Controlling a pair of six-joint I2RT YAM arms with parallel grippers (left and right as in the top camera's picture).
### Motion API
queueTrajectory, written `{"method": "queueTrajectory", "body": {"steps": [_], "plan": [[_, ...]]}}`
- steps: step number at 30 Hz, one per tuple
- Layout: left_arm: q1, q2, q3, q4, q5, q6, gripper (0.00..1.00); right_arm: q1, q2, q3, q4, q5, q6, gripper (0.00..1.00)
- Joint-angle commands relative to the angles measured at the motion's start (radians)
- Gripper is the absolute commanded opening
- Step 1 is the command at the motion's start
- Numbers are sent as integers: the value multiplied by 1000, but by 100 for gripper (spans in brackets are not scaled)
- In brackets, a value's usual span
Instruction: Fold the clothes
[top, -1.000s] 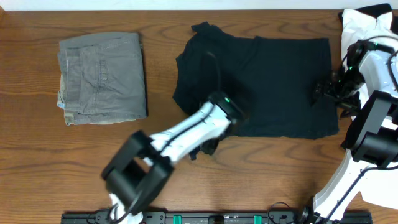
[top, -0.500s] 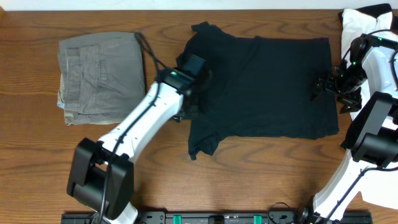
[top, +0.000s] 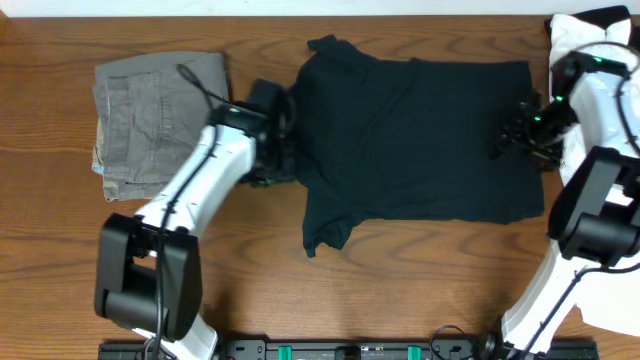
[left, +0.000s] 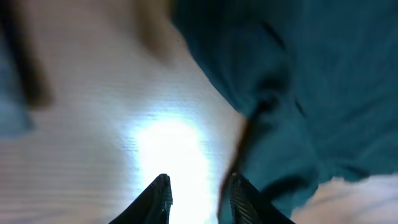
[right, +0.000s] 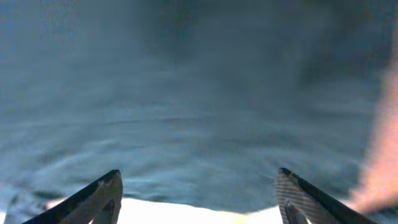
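The clothes are a black T-shirt (top: 420, 130) lying spread flat on the wooden table, neck end to the left and hem to the right. One sleeve (top: 325, 232) sticks out toward the front. My left gripper (top: 283, 140) is low at the shirt's left edge. In the left wrist view it (left: 199, 183) stands narrowly open over bare table, its right finger (left: 242, 199) above the shirt's edge (left: 273, 124). My right gripper (top: 505, 140) hovers at the hem. In the right wrist view it (right: 199, 172) is wide open, with the hem (right: 199, 124) in front of the fingertips.
Folded grey-green trousers (top: 165, 125) lie at the left, close behind the left arm. A white garment (top: 575, 40) is bunched at the far right corner by the right arm. Bare wood (top: 420, 280) runs along the front of the table.
The left arm has swung from the shirt's lower middle up to its left edge. The right gripper has shifted slightly along the hem and its jaws have narrowed a little.
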Motion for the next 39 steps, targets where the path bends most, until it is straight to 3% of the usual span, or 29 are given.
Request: {"method": "queueTrajectory", "body": {"steps": [1,6,11,16,20,22,29,39], "plan": [[96,-47,2,39,89,1,33,127,-20,7,-5,-154,-161,71],[203,-77,2,113,91,2,38,346,-20,7,-47,-188,-282,60],[274,-78,2,167,88,2,41,620,-26,7,-62,-174,-303,51],[321,-78,2,185,84,2,42,839,-87,7,-50,-68,-243,53],[343,-78,2,193,84,2,42,979,-137,7,-31,211,-124,58],[351,-78,2,196,84,2,42,1035,-139,7,-27,291,-115,63],[381,-78,2,204,83,2,43,1168,-128,-39,43,306,-115,65],[445,-78,2,208,84,-6,43,1214,-128,-212,206,305,-146,71]]}}
